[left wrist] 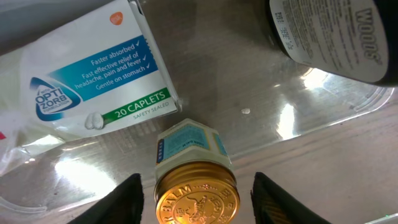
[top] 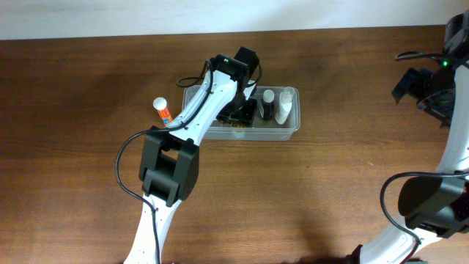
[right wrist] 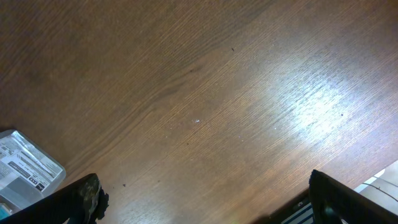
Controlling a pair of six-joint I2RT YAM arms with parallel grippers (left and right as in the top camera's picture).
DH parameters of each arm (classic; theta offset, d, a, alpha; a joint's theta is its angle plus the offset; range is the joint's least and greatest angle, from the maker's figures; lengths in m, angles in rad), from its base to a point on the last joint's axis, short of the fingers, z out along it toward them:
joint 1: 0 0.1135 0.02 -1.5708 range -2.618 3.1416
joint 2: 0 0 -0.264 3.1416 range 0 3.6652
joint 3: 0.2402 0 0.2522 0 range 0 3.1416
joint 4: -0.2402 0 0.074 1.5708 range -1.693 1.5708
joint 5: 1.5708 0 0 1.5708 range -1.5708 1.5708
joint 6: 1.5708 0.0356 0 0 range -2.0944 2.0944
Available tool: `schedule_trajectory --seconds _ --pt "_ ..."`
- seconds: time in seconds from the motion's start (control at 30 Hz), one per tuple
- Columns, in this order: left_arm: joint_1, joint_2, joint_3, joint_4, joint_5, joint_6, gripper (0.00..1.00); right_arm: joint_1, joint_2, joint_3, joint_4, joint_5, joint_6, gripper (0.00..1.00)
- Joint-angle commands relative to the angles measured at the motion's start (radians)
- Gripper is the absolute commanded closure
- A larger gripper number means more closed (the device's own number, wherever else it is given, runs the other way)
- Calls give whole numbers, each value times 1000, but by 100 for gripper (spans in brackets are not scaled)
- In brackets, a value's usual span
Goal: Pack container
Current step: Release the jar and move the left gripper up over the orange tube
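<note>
Overhead, the left gripper [top: 242,111] dips into the clear container [top: 271,134] at mid-table, bottles at one end and an orange-and-white tube [top: 161,110] standing just outside; the right gripper [top: 414,84] sits well apart. Left wrist: jaws stand apart, gaps showing either side of a gold-lidded jar [left wrist: 186,146] inside the container, near a caplet box [left wrist: 93,74] and a dark bottle [left wrist: 329,34]; the jar's drop-off looks done. Right wrist: jaws spread wide over bare table [right wrist: 199,93], gripping nothing. The next move likely calls for a straight lift clear of the jar, then the tube.
</note>
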Motion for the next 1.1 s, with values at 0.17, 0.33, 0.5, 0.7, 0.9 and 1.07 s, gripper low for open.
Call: schedule_trajectory --seconds 0.17,0.33,0.5,0.7,0.9,1.07 --pt "32 2 150 -32 -1 6 34 -1 3 -3 3 -2 -6 2" --pt "77 2 311 -100 -15 13 25 -1 3 -3 3 -2 -6 2" --pt "159 2 487 -248 -15 14 1 -1 3 -3 3 -2 -6 2" --pt "284 2 607 -394 -15 84 0 -1 3 -3 3 -2 -6 2" --pt "375 -5 607 -394 7 81 1 -1 3 -3 3 -2 -6 2" --pt "413 -5 604 -394 8 80 1 -1 3 -3 3 -2 -6 2"
